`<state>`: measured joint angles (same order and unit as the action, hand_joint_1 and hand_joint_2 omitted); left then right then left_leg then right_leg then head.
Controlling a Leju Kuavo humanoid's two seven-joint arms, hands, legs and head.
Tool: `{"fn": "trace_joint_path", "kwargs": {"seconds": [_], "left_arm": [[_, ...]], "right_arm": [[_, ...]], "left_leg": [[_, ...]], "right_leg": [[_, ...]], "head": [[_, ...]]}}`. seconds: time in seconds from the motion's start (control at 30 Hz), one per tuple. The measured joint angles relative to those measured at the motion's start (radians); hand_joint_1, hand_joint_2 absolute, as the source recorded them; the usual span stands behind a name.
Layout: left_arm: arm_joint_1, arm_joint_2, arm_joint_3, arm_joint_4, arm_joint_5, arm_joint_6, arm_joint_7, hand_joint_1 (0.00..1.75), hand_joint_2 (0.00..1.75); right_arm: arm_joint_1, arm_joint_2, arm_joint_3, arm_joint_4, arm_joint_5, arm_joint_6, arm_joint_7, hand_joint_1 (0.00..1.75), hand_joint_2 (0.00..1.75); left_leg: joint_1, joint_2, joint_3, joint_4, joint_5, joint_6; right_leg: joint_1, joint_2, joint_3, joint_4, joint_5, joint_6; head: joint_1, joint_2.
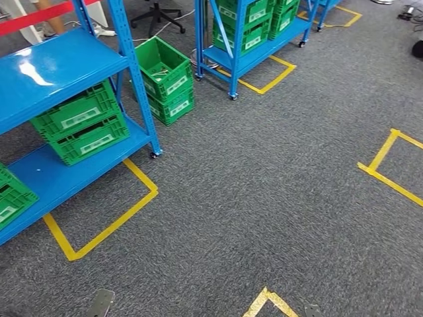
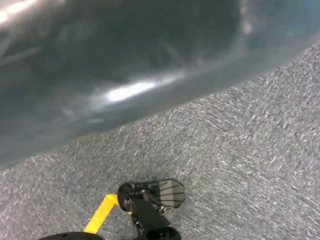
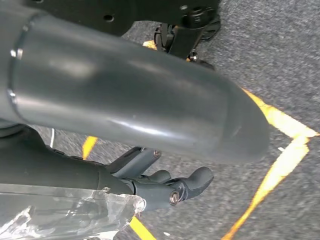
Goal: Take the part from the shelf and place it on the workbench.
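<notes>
Evidently the right robot hand [image 3: 166, 189] holds nothing; the clear-wrapped part [image 3: 75, 212] under its fingers is the robot's own arm.

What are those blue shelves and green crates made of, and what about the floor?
Shelves: likely painted steel; the glossy blue board mirrors the lights. Crates: apparently moulded plastic, with ribbed, slotted walls and a matte green look. Floor: grey carpet with a flecked, fibrous weave, marked with yellow tape.

– You're in a warehouse or workshop stockroom: blue steel shelving [image 1: 55, 69] on casters, green parts crates [image 1: 80, 122].
– And the floor?
– Grey carpet [image 1: 259, 191], yellow tape [image 1: 104, 228] marking bays.
</notes>
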<state>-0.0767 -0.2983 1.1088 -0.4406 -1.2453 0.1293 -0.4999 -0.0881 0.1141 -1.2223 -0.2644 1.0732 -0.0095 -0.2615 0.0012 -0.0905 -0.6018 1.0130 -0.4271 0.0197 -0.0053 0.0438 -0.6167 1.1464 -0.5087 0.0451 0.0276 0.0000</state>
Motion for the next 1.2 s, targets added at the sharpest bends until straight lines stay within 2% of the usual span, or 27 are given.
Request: {"fn": "trace_joint_path", "kwargs": {"seconds": [0.03, 0.07, 0.1, 0.17, 0.23, 0.3, 0.37, 0.4, 0.43, 0.47, 0.5, 0.53, 0.6, 0.67, 0.7, 0.73, 0.8, 0.87, 0.9, 0.93, 0.97, 1.0, 1.07, 1.1, 1.13, 1.17, 1.2], "left_arm": [[-0.001, -0.006, -0.002, 0.0, -0.008, 0.004, 0.002, 0.0, 0.0], [-0.001, -0.011, -0.002, 0.0, -0.012, 0.008, 0.003, 0.0, 0.0], [0.0, -0.015, -0.002, 0.0, -0.013, 0.01, 0.003, 0.0, 0.0], [0.004, -0.016, -0.002, 0.0, -0.015, 0.014, 0.002, 0.0, 0.0], [0.006, -0.015, -0.002, 0.0, -0.019, 0.02, -0.001, 0.0, 0.0], [0.003, -0.014, -0.002, 0.0, -0.023, 0.026, -0.001, 0.0, 0.0], [0.002, -0.013, -0.002, 0.0, -0.023, 0.027, -0.002, 0.0, 0.0], [0.004, -0.012, -0.002, 0.0, -0.023, 0.027, -0.002, 0.0, 0.0], [0.006, -0.009, -0.001, 0.0, -0.021, 0.026, -0.003, 0.0, 0.0], [0.007, -0.006, -0.001, 0.0, -0.018, 0.023, -0.005, 0.0, 0.0], [0.007, -0.003, 0.0, 0.0, -0.012, 0.018, -0.009, 0.0, 0.0], [0.006, 0.0, 0.002, 0.0, -0.007, 0.012, -0.013, 0.0, 0.0], [0.005, 0.008, 0.007, 0.0, 0.005, -0.005, -0.019, 0.0, 0.0], [0.007, 0.018, 0.013, 0.0, 0.011, -0.017, -0.022, 0.0, 0.0], [0.01, 0.024, 0.017, 0.0, 0.012, -0.019, -0.023, 0.0, 0.0], [0.011, 0.029, 0.02, 0.0, 0.014, -0.021, -0.023, 0.0, 0.0], [0.008, 0.034, 0.026, 0.0, 0.017, -0.024, -0.025, 0.0, 0.0], [0.008, 0.036, 0.03, 0.0, 0.02, -0.027, -0.027, 0.0, 0.0], [0.011, 0.037, 0.032, 0.0, 0.02, -0.029, -0.029, 0.0, 0.0], [0.013, 0.037, 0.034, 0.0, 0.02, -0.03, -0.032, 0.0, 0.0], [0.014, 0.038, 0.036, 0.0, 0.02, -0.031, -0.035, 0.0, 0.0], [0.015, 0.04, 0.037, 0.0, 0.019, -0.031, -0.037, 0.0, 0.0], [0.017, 0.042, 0.041, 0.0, 0.016, -0.032, -0.039, 0.0, 0.0], [0.017, 0.043, 0.043, 0.0, 0.015, -0.032, -0.04, 0.0, 0.0], [0.015, 0.044, 0.045, 0.0, 0.014, -0.031, -0.04, 0.0, 0.0], [0.011, 0.045, 0.045, 0.0, 0.013, -0.031, -0.041, 0.0, 0.0], [0.006, 0.046, 0.046, 0.0, 0.012, -0.031, -0.041, 0.0, 0.0]], "right_arm": [[0.001, 0.0, -0.001, 0.0, -0.002, 0.0, 0.001, 0.0, 0.0], [0.001, 0.0, -0.003, 0.0, -0.003, 0.0, 0.001, 0.0, 0.0], [0.002, 0.0, -0.005, 0.0, -0.003, 0.0, 0.001, 0.0, 0.0], [0.001, 0.002, -0.007, 0.0, -0.001, 0.0, 0.0, 0.0, 0.0], [0.002, 0.003, -0.009, 0.0, 0.001, 0.001, -0.001, 0.0, 0.0], [0.005, 0.004, -0.011, 0.0, 0.004, 0.001, 0.0, 0.0, 0.0], [0.007, 0.004, -0.011, 0.0, 0.009, 0.003, 0.0, 0.0, 0.0], [0.007, 0.004, -0.011, 0.0, 0.013, 0.005, 0.0, 0.0, 0.0], [0.007, 0.005, -0.011, 0.0, 0.017, 0.006, 0.0, 0.0, 0.0], [0.006, 0.005, -0.011, 0.0, 0.022, 0.008, -0.002, 0.0, 0.0], [0.005, 0.006, -0.011, 0.0, 0.027, 0.009, -0.004, 0.0, 0.0], [0.005, 0.006, -0.011, 0.0, 0.032, 0.011, -0.006, 0.0, 0.0], [0.003, 0.006, -0.01, 0.0, 0.04, 0.015, -0.011, 0.0, 0.0], [-0.002, 0.006, -0.008, 0.0, 0.047, 0.02, -0.015, 0.0, 0.0], [-0.005, 0.006, -0.007, 0.0, 0.048, 0.022, -0.017, 0.0, 0.0], [-0.008, 0.006, -0.006, 0.0, 0.049, 0.023, -0.018, 0.0, 0.0], [-0.008, 0.005, -0.005, 0.0, 0.045, 0.026, -0.019, 0.0, 0.0], [-0.002, 0.005, -0.005, 0.0, 0.038, 0.03, -0.019, 0.0, 0.0], [0.003, 0.005, -0.005, 0.0, 0.034, 0.032, -0.02, 0.0, 0.0], [0.006, 0.005, -0.006, 0.001, 0.031, 0.033, -0.022, 0.0, 0.0], [0.009, 0.004, -0.006, 0.001, 0.029, 0.034, -0.024, 0.0, 0.0], [0.013, 0.002, -0.006, 0.001, 0.028, 0.035, -0.027, 0.0, 0.0], [0.018, 0.001, -0.007, 0.002, 0.026, 0.038, -0.03, 0.0, 0.0], [0.02, 0.0, -0.007, 0.003, 0.026, 0.039, -0.031, 0.0, 0.0], [0.02, 0.0, -0.007, 0.003, 0.025, 0.04, -0.032, 0.0, 0.0], [0.018, 0.0, -0.007, 0.003, 0.025, 0.041, -0.033, 0.0, 0.0], [0.016, 0.0, -0.008, 0.003, 0.025, 0.041, -0.034, 0.0, 0.0]], "left_leg": [[0.001, -0.013, -0.001, 0.002, -0.001, -0.003], [0.002, -0.025, -0.004, 0.003, 0.0, -0.008], [0.004, -0.036, -0.009, 0.003, 0.002, -0.015], [0.008, -0.051, -0.015, -0.001, 0.006, -0.028], [0.003, -0.011, -0.029, 0.028, -0.017, -0.037], [-0.002, 0.052, -0.078, 0.133, -0.072, -0.044], [0.0, 0.075, -0.135, 0.249, -0.109, -0.05], [0.001, 0.079, -0.144, 0.268, -0.102, -0.052], [0.002, 0.083, -0.135, 0.246, -0.075, -0.054], [0.002, 0.093, -0.107, 0.191, -0.037, -0.054], [0.0, 0.115, -0.073, 0.125, -0.005, -0.053], [-0.004, 0.138, -0.041, 0.062, 0.009, -0.05], [-0.011, 0.166, -0.007, 0.0, -0.002, -0.037], [-0.008, 0.147, 0.006, -0.008, -0.02, -0.02], [-0.005, 0.136, 0.018, -0.01, -0.026, -0.012], [-0.003, 0.126, 0.031, -0.012, -0.032, -0.003], [0.001, 0.109, 0.057, -0.015, -0.048, 0.009], [0.004, 0.088, 0.085, -0.017, -0.072, 0.013], [0.006, 0.078, 0.105, -0.019, -0.087, 0.012], [0.008, 0.069, 0.129, -0.02, -0.103, 0.009], [0.011, 0.062, 0.154, -0.022, -0.122, 0.005], [0.014, 0.057, 0.177, -0.024, -0.143, 0.0], [0.014, 0.052, 0.217, -0.027, -0.185, -0.011], [0.013, 0.051, 0.235, -0.038, -0.201, -0.018], [0.011, 0.051, 0.252, -0.043, -0.203, -0.025], [0.01, 0.051, 0.259, -0.039, -0.192, -0.033], [0.011, 0.054, 0.25, -0.008, -0.166, -0.039]], "right_leg": [[-0.003, 0.028, 0.021, -0.058, 0.026, -0.002], [-0.005, 0.05, 0.036, -0.094, 0.037, -0.004], [-0.006, 0.062, 0.043, -0.105, 0.033, -0.006], [-0.006, 0.043, 0.049, -0.116, 0.031, -0.013], [-0.008, 0.016, 0.058, -0.128, 0.033, -0.025], [-0.006, -0.017, 0.068, -0.136, 0.03, -0.034], [-0.005, -0.051, 0.077, -0.137, 0.021, -0.037], [-0.005, -0.067, 0.084, -0.137, 0.014, -0.037], [-0.006, -0.081, 0.092, -0.138, 0.007, -0.035], [-0.007, -0.094, 0.102, -0.138, -0.002, -0.032], [-0.007, -0.107, 0.111, -0.139, -0.01, -0.028], [-0.005, -0.119, 0.119, -0.14, -0.021, -0.022], [0.002, -0.14, 0.141, -0.146, -0.039, -0.01], [0.004, -0.151, 0.17, -0.148, -0.045, 0.001], [0.001, -0.139, 0.173, -0.132, -0.042, 0.006], [-0.001, -0.117, 0.154, -0.095, -0.038, 0.01], [-0.006, -0.066, 0.063, 0.037, -0.041, 0.016], [-0.006, -0.048, -0.045, 0.147, -0.097, 0.02], [-0.006, -0.047, -0.086, 0.164, -0.135, 0.022], [-0.006, -0.047, -0.113, 0.153, -0.16, 0.023], [-0.006, -0.048, -0.131, 0.119, -0.154, 0.023], [-0.006, -0.049, -0.14, 0.067, -0.1, 0.023], [-0.006, -0.052, -0.145, -0.041, 0.075, 0.018], [-0.006, -0.052, -0.142, -0.07, 0.138, 0.013], [-0.006, -0.052, -0.137, -0.084, 0.162, 0.007], [-0.007, -0.05, -0.123, -0.081, 0.15, -0.001], [-0.008, -0.047, -0.108, -0.087, 0.141, -0.008]], "head": [[0.0, 0.0], [-0.001, 0.0], [-0.001, 0.0], [-0.001, 0.0], [-0.007, 0.0], [-0.014, 0.0], [-0.016, 0.0], [-0.016, 0.0], [-0.016, 0.0], [-0.016, 0.0], [-0.016, 0.0], [-0.018, 0.0], [-0.019, 0.0], [-0.017, 0.0], [-0.015, 0.0], [-0.015, 0.0], [-0.011, 0.0], [-0.006, 0.0], [-0.004, 0.0], [-0.003, 0.0], [-0.001, 0.0], [0.002, 0.0], [0.012, 0.0], [0.015, 0.0], [0.017, 0.0], [0.015, 0.0], [0.012, 0.0]]}}
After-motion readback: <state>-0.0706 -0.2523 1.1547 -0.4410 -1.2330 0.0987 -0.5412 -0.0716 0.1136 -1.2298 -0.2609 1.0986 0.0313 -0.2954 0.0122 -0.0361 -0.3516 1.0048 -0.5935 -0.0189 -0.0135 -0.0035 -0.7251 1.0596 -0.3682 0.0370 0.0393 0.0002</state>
